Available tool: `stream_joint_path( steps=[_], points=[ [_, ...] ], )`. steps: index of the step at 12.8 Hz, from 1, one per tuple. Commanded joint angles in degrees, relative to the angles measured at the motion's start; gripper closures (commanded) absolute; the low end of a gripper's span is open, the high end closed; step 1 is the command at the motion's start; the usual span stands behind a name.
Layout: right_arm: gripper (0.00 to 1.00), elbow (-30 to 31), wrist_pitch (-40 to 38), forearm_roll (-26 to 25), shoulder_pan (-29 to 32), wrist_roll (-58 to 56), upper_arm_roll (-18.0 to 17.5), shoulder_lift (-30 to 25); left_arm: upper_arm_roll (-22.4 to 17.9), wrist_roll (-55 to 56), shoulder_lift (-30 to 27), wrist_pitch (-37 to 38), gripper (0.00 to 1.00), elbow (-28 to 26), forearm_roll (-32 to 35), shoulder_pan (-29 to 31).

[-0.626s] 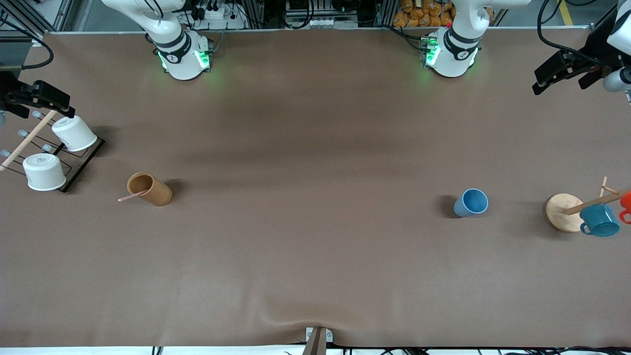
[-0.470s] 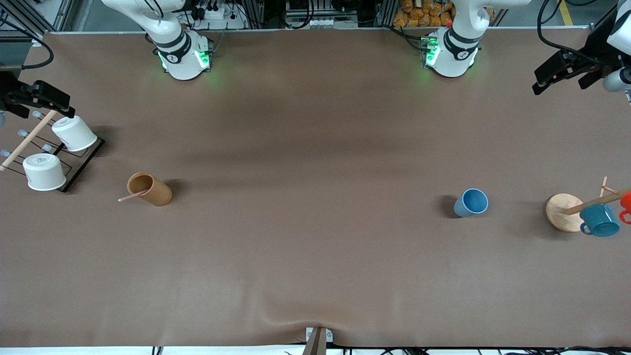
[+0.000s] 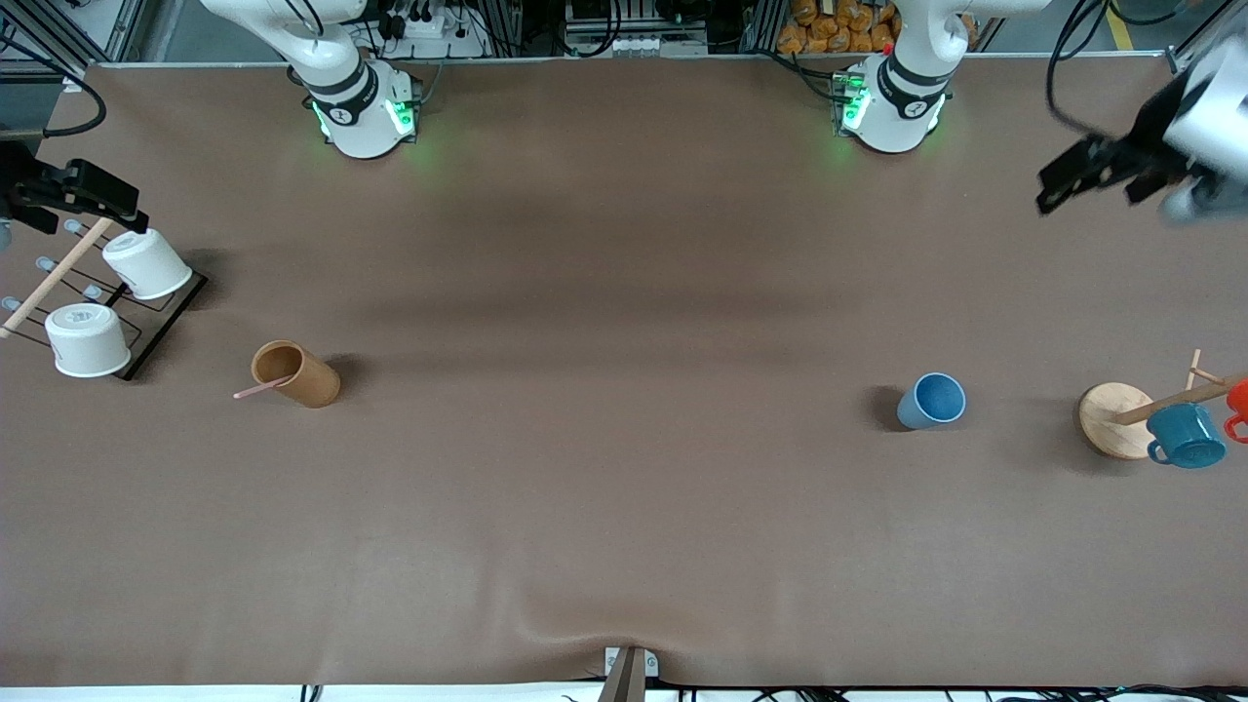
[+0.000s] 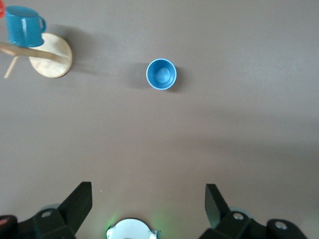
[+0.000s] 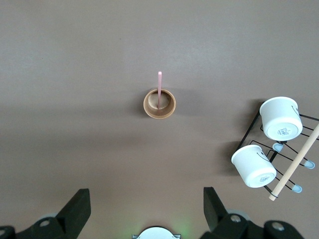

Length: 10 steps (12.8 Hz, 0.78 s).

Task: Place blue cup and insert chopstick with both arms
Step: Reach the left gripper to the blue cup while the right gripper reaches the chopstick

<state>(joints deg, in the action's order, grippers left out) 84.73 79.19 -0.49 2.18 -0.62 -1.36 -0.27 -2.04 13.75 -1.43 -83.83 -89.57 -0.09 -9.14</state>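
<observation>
The light-blue cup [image 3: 933, 400] stands upright on the brown table toward the left arm's end; it also shows in the left wrist view [image 4: 161, 73]. The pale-pink chopstick [image 3: 259, 389] leans out of the brown cylinder [image 3: 296, 373], also seen in the right wrist view [image 5: 159, 88]. My left gripper [image 3: 1077, 180] is open and empty, high over the table's end by the left arm. My right gripper [image 3: 83, 192] is open and empty, high over the white cup rack.
A wooden mug tree [image 3: 1116, 420] holds a teal mug [image 3: 1186, 436] and an orange mug [image 3: 1238, 405]. A black wire rack [image 3: 146, 322] holds two white cups [image 3: 146, 263] and a wooden dowel [image 3: 54, 278]. Both arm bases [image 3: 363, 107] stand farthest from the camera.
My left gripper has shifted slightly toward the table's middle and is blurred with motion. The right gripper and all objects have not moved.
</observation>
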Motion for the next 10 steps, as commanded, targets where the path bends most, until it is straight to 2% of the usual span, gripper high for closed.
stream_joint_path(
  steps=[1,4,7,10],
  points=[
    [0.00,1.9,1.6,0.1,-0.4,0.0,0.0,0.2,-0.1,-1.2,6.0,-4.6,0.00,-0.2,1.1,-0.2],
    [0.00,7.3,7.6,0.1,-2.2,0.1,-0.1,1.2,-0.1,-1.3,8.6,-9.7,0.00,-3.8,1.2,0.6],
    [0.00,7.7,9.9,0.1,-2.5,0.5,0.0,6.1,-0.2,-1.3,10.7,-19.2,0.00,-8.8,1.1,0.6],
    [0.00,7.6,17.8,-0.8,-1.6,0.7,0.1,11.7,-0.2,-1.5,12.6,-31.5,0.03,-15.6,1.2,0.7]
  ],
)
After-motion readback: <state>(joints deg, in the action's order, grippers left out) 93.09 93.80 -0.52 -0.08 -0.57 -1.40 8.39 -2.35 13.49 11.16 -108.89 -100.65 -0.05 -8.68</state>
